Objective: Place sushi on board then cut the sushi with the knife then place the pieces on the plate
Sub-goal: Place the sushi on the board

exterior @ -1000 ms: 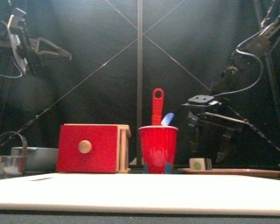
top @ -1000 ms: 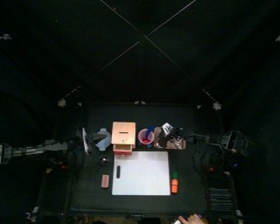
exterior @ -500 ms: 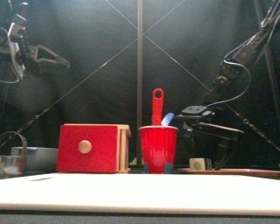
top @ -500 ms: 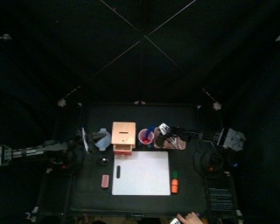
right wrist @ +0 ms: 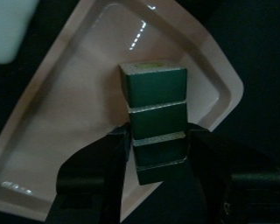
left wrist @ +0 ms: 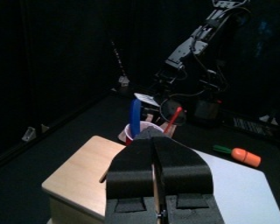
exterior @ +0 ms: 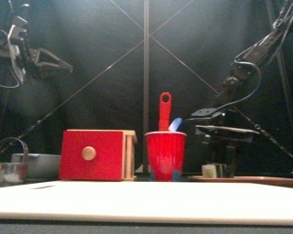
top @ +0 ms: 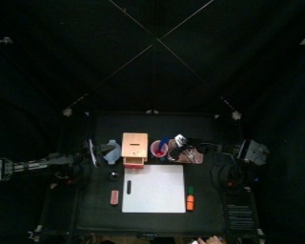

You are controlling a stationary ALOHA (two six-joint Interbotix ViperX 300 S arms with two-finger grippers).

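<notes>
A dark green sushi roll [right wrist: 157, 87] lies on the pink tray [right wrist: 95, 52] at the table's back right. My right gripper [right wrist: 157, 131] is down over it, its jaws closed against the roll's near blocks. From the front, the roll's pale end [exterior: 211, 170] shows under that gripper [exterior: 219, 154]. The white board [top: 155, 188] lies bare in the middle. A red cup [exterior: 165, 155] behind it holds a red knife [exterior: 165, 105] and a blue knife [exterior: 175, 123]. My left gripper [left wrist: 157, 144] is shut on nothing, held high at the left.
A wooden box with a red drawer front [exterior: 94, 155] stands left of the cup. A blue-grey bowl [exterior: 27, 166] and a wire-handled cutter [exterior: 5, 151] sit further left. An orange toy [top: 190, 202] lies right of the board, a pink one [top: 114, 197] left of it.
My right gripper has come down onto the sushi roll on the tray, and the roll has shifted slightly right. The left arm has barely moved.
</notes>
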